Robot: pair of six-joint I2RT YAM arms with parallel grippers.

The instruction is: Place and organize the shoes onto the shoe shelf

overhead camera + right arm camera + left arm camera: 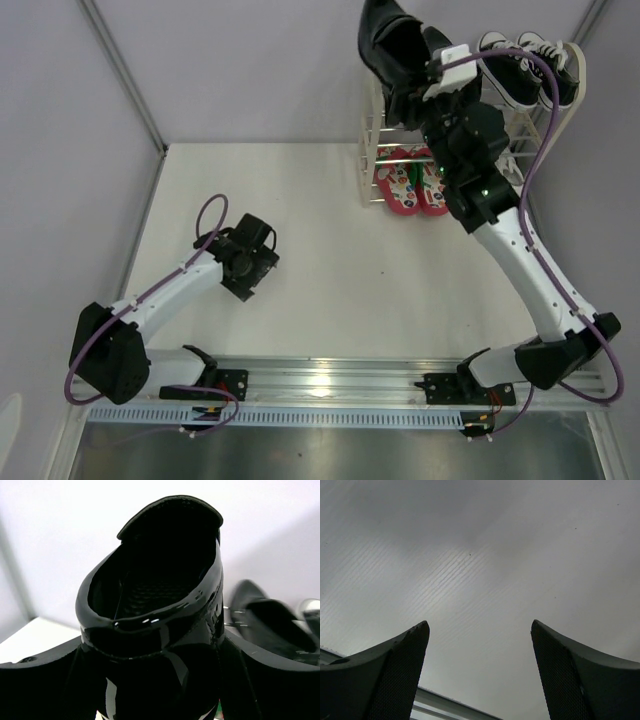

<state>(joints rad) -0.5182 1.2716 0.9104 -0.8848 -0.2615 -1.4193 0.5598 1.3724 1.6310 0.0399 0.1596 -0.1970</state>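
White bench, shelf at far edge. Right fingers pinching dress shoe above top tier; left fingers spread, empty. Lower level, settle beside mate.

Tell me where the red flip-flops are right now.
Top view: the red flip-flops lie side by side at the bottom of the shoe shelf, at the far right of the table, partly behind the right arm.
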